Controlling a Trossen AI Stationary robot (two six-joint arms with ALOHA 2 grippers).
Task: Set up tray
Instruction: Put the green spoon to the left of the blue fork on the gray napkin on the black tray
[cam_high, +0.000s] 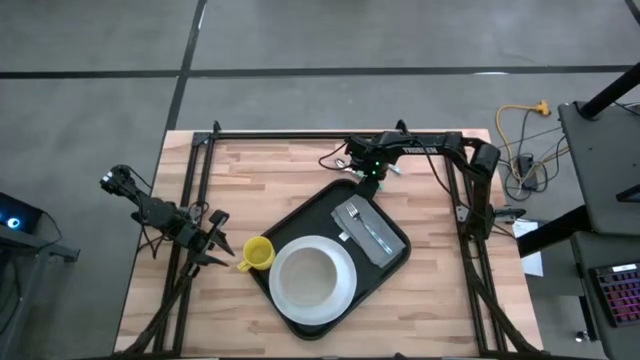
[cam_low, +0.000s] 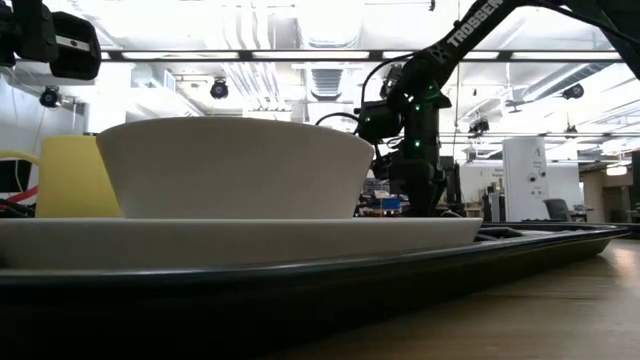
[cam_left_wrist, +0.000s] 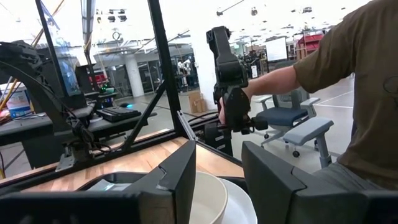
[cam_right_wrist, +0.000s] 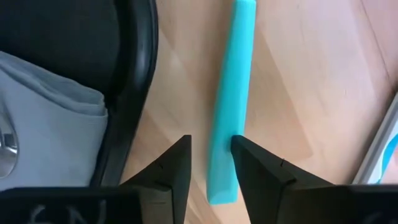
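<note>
Turquoise bar (cam_right_wrist: 229, 93): between the spread fingers of the right end effector (cam_right_wrist: 210, 163), ungripped, lying on the worktop (cam_right_wrist: 292, 81)
Left end effector (cam_high: 214, 240): released, beside the yellow cup (cam_high: 258, 253)
Tray (cam_high: 395, 258): mid-worktop, angled
Room: person with a hand on a black device beyond the table frame

Even, bright light is cast on the wooden table (cam_high: 290, 170) from overhead, and only soft shadows are seen. In the low view, ceiling lights (cam_low: 300, 40) are blown out to glare, while the near rim of the black tray (cam_low: 300, 290) is left dark and blurred. Between the right jaws, the turquoise stick (cam_right_wrist: 231, 93) is rendered softly, with a faint shadow beside it.
</note>
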